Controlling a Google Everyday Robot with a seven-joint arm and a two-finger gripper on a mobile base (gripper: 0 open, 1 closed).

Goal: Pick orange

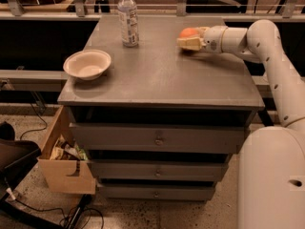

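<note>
Grey cabinet top [162, 78], one orange [188, 32] seemingly clasped in one claw [192, 41], one bowl [87, 73], one bottle [128, 19]

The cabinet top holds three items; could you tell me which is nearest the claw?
The orange, right at the claw near the far right edge; the bottle and bowl sit well to its left.

one camera, high by the robot's body [271, 175], looks down over the cabinet [157, 80], fairly near; gripper [191, 43] upper right at the orange [188, 32].
</note>
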